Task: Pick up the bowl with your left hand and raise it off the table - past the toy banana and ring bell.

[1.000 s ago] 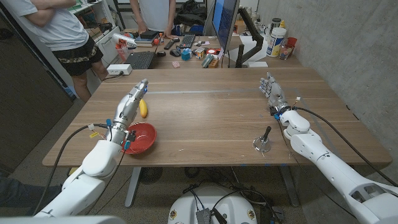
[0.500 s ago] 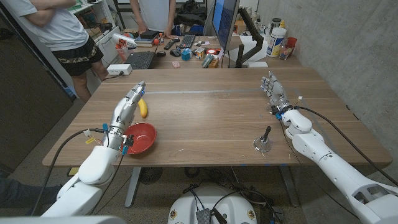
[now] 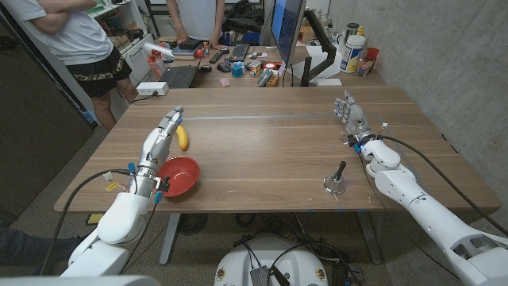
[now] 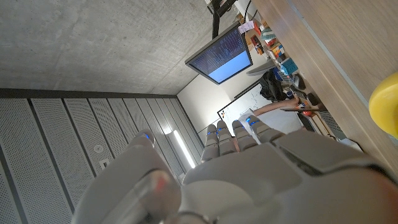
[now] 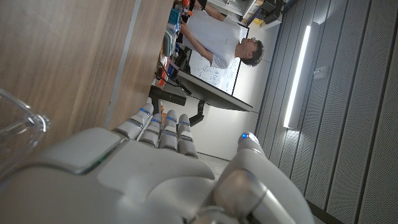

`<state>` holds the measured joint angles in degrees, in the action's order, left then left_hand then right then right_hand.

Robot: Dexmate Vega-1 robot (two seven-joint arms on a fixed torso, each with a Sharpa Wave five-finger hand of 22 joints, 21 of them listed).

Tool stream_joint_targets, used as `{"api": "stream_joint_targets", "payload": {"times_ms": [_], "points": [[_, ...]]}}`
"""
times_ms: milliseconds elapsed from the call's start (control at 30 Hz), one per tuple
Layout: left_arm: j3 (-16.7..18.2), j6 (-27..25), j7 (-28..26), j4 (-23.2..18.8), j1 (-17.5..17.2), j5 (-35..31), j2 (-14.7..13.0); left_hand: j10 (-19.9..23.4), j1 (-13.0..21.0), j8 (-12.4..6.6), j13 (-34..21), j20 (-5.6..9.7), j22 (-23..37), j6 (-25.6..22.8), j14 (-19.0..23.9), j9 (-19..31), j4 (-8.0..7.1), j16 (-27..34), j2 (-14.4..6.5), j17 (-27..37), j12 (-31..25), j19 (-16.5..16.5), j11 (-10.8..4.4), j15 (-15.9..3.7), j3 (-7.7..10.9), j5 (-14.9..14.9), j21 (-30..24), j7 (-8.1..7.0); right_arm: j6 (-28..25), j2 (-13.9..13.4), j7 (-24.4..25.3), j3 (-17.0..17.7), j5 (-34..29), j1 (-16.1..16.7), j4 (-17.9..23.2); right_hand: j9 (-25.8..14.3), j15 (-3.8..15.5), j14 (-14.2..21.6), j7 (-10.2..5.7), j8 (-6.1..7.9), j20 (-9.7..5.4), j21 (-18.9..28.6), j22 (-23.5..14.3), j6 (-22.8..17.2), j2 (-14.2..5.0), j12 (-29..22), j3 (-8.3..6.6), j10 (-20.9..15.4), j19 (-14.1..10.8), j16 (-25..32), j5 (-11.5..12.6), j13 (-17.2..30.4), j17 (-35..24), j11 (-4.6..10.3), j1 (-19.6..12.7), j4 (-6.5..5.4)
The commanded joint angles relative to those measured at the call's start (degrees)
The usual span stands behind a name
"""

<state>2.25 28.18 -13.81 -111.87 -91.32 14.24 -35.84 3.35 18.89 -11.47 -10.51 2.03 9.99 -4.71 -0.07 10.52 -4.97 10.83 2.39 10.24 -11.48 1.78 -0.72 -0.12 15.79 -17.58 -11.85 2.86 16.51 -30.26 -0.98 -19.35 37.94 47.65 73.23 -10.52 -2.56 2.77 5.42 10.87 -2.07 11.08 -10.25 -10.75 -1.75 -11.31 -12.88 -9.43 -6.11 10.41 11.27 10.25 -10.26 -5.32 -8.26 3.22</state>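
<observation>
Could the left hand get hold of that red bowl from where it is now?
Probably yes. The left hand holds nothing, and the red bowl sits just beside that arm's wrist with nothing over it. The toy banana lies apart, beyond the bowl.

Toy banana (image 4: 387,111) cut by picture edge, bowl (image 3: 179,175) rim under left wrist

Seen from the robot's head, high and looking down, the wooden table (image 3: 270,151) spreads out — arms entering from five and seven o'clock, a cluttered desk and two standing people toward twelve. The left wrist camera sits close behind the left hand (image 4: 249,168), turned so ceiling and a monitor (image 4: 219,54) show; the same monitor (image 3: 287,28) stands at twelve in the head view. The right wrist camera hugs the right hand (image 5: 155,168) — table edge and a person beyond.
</observation>
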Motion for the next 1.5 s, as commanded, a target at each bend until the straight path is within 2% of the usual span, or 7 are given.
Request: {"api": "stream_joint_targets", "payload": {"times_ms": [33, 400, 733, 1100, 1500], "points": [[2.07, 1.66, -1.02, -0.48, -2.69, -2.4, 2.75, 0.55, 0.73, -0.05, -0.35, 1.76, 0.24, -0.46, 0.33, 0.12, 0.14, 0.1, 0.02, 0.28, -0.33, -0.4, 0.1, -0.1, -0.25, 0.15, 0.03, -0.16, -0.18, 0.14, -0.32, -0.23, -0.04, -0.64, -0.61, -0.13, 0.01, 0.78, -0.12, 0.18, -0.39, 0.57, -0.23, -0.13, -0.55, -0.55, 0.15, -0.48, -0.86, 0.44, 0.2, 0.12, -0.14, 0.1, -0.11, 0.05], [4.65, 1.84, -1.5, -1.7, -5.32, -4.93, 4.69, 0.5, 1.05, 0.0, -0.35, 1.71, 0.24, -0.42, 0.33, 0.12, 0.31, 0.06, -0.06, 0.25, -0.28, -0.32, 0.12, -0.14, -0.24, 0.19, 0.12, -0.12, -0.35, 0.39, 0.19, -0.49, -0.37, -0.76, -0.45, -0.13, -0.06, 0.93, -0.13, 0.2, -0.38, 0.57, -0.25, -0.19, -0.56, -0.57, 0.2, -0.59, -0.89, 0.45, 0.21, 0.12, -0.14, 0.09, -0.08, 0.05], [5.39, 0.93, -0.84, -2.2, -5.69, -5.69, 5.6, 0.52, 1.42, 0.0, -0.35, 1.6, 0.23, -0.47, 0.38, 0.12, 0.51, 0.04, -0.13, 0.23, -0.26, -0.24, 0.09, -0.16, -0.22, 0.23, 0.19, -0.14, 0.05, 0.69, 0.24, -0.45, -0.4, -1.01, -0.83, -0.13, -0.07, 0.99, -0.08, 0.19, -0.36, 0.57, -0.26, -0.18, -0.57, -0.57, 0.25, -0.62, -0.92, 0.43, 0.21, 0.12, -0.15, 0.09, -0.04, 0.05], [6.51, -1.01, -1.77, -4.55, -8.05, -8.67, 6.95, 0.55, 1.87, 0.0, -0.35, 1.53, 0.23, -0.53, 0.38, 0.13, 0.76, 0.0, -0.21, 0.21, -0.24, -0.18, -0.07, -0.14, -0.19, 0.28, 0.26, -0.14, 0.27, 0.95, -0.53, -0.65, -0.41, -1.8, -1.94, -0.13, -0.19, 0.91, -0.06, 0.19, -0.33, 0.53, -0.28, -0.17, -0.6, -0.51, 0.29, -0.5, -0.82, 0.36, 0.22, 0.12, -0.16, 0.08, -0.02, 0.05], [7.81, -3.68, -0.89, -7.18, -10.18, -9.81, 7.04, 0.52, 2.38, 0.03, -0.35, 1.45, 0.23, -0.52, 0.39, 0.13, 1.04, -0.02, -0.28, 0.2, -0.21, 0.24, 0.02, -0.15, -0.15, 0.36, 0.45, -0.12, 0.89, 1.26, -0.69, -0.49, -0.23, -1.89, -2.58, -0.13, -0.17, 0.89, -0.08, 0.18, -0.25, 0.5, -0.28, -0.15, -0.6, -0.52, 0.35, -0.54, -0.76, 0.32, 0.22, 0.12, -0.16, 0.08, 0.0, 0.06]]}}
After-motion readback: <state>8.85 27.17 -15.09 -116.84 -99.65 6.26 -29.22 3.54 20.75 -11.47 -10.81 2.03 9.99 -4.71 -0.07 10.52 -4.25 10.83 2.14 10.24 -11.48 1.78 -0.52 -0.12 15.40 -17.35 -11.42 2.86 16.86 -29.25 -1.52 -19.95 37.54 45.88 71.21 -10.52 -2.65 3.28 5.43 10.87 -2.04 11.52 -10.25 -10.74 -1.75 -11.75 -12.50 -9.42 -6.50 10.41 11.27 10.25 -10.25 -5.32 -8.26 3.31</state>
